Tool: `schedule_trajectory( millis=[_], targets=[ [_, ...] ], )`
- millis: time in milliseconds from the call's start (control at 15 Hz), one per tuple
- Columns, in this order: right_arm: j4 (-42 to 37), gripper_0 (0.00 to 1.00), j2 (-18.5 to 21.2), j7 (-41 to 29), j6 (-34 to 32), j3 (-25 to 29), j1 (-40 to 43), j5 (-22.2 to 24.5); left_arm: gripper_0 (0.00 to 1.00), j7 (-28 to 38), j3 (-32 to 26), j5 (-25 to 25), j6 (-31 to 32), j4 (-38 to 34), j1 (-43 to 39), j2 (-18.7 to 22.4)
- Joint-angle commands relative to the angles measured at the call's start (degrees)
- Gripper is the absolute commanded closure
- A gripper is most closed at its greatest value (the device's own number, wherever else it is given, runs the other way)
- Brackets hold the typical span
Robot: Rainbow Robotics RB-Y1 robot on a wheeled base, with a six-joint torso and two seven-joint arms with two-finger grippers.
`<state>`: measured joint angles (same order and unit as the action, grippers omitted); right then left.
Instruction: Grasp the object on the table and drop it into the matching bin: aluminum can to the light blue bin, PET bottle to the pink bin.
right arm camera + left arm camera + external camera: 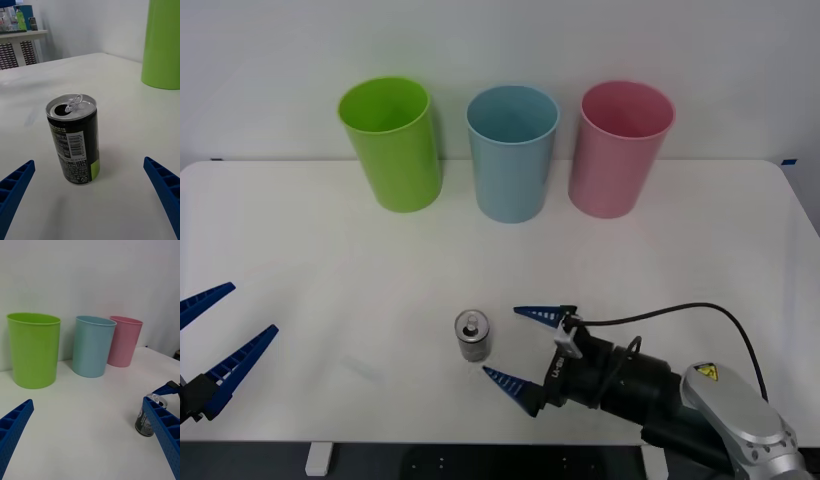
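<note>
Near the table's front edge, the right gripper lies low with fingers spread beside the upright can, likely to straddle it, while the left gripper waits open at the front left corner.

Three bins stand in a row on the white tabletop: the lime green bin at ten o'clock, the light blue bin beside it, the pink bin just behind that. The left pincer is spread wide, and the aluminum can stands upright at four o'clock, partly hidden by one blue finger.
</note>
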<state>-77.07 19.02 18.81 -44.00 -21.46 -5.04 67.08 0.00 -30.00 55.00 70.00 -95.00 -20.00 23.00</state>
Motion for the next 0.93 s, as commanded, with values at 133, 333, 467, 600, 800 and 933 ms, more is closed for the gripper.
schedule_trajectory(
  millis=[133, 333, 467, 600, 800, 933],
  targets=[
    [0.0, 0.0, -0.9, -0.2, 3.0, -2.4, -0.9, 0.0, 0.0, 0.0, 0.0, 0.0, 0.0, 0.0, 0.0, 0.0],
    [0.0, 0.0, -1.4, -0.3, 5.0, -4.0, -1.6, 0.0, 0.0, 0.0, 0.0, 0.0, 0.0, 0.0, 0.0, 0.0],
    [0.0, 0.0, -1.4, -0.6, 6.6, -5.3, -2.2, 0.0, 0.0, 0.0, 0.0, 0.0, 0.0, 0.0, 0.0, 0.0],
    [0.0, 0.0, -1.7, -0.8, 9.3, -6.9, -2.9, 0.0, 0.0, 0.0, 0.0, 0.0, 0.0, 0.0, 0.0, 0.0],
    [0.0, 0.0, -1.9, -1.1, 13.5, -9.9, -3.9, -0.9, 0.0, 0.0, 0.0, 0.0, 0.0, 0.0, 0.0, 0.0],
    [0.0, 0.0, -2.4, -1.1, 15.3, -10.8, -4.3, -1.0, 0.0, 0.0, 0.0, 0.0, 0.0, 0.0, 0.0, 0.0]
  ],
)
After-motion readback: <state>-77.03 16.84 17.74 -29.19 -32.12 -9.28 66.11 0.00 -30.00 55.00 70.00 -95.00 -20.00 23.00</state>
